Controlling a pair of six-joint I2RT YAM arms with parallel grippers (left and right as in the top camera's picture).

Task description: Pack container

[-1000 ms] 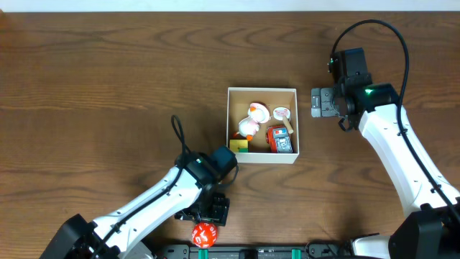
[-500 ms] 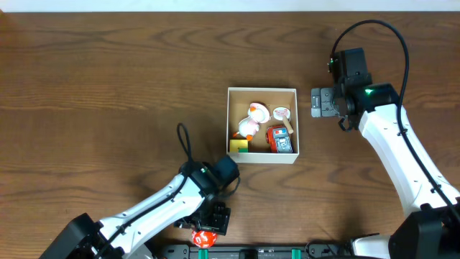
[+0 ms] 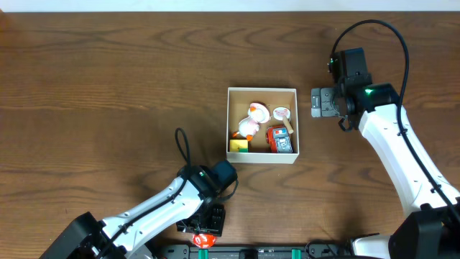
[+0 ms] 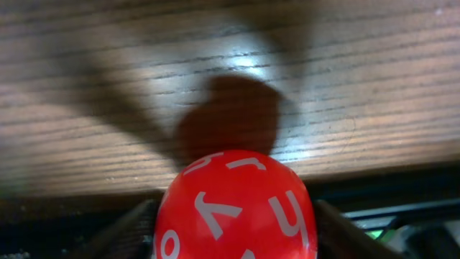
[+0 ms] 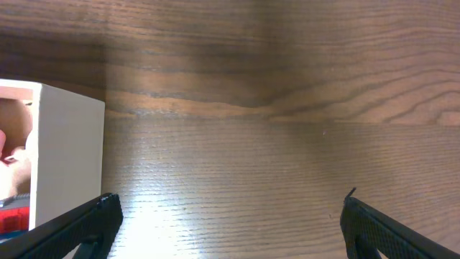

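Left gripper (image 4: 235,216): closed on the red ball (image 4: 236,201). Both fingers (image 4: 126,230) sit against its sides, no gap visible in the left wrist view. The ball has white letters and sits at the near edge of the table (image 5: 237,108), casting a shadow on the wood just beyond it. Whether it is lifted or resting, I can't tell.

Right gripper (image 5: 231,208): jaws spread wide, nothing between them, bare wood below.

Counts:
- 1 ball, outside the box, well apart from it.
- 1 container (image 3: 263,159), mid-table: square, white walls, tan inside.
- 4 toys inside it:
  - white-and-orange duck-like figure (image 3: 251,119), centre-left
  - small round white piece with pink (image 3: 282,113), far right corner
  - red toy (image 3: 280,139), near right corner
  - yellow block (image 3: 238,146), near left corner, a bit of green showing on it
- 2 arms.

Left arm: comes in from the lower left, forearm diagonal toward the centre. The wrist is bent back so the gripper points down at the near table edge. A black cable loop (image 3: 184,146) stands up behind the wrist.

Right arm: rises from the lower right along the right side, then bends at the top. The gripper faces left toward the container, near its right wall but not touching. That white wall shows at the left edge of the right wrist view.
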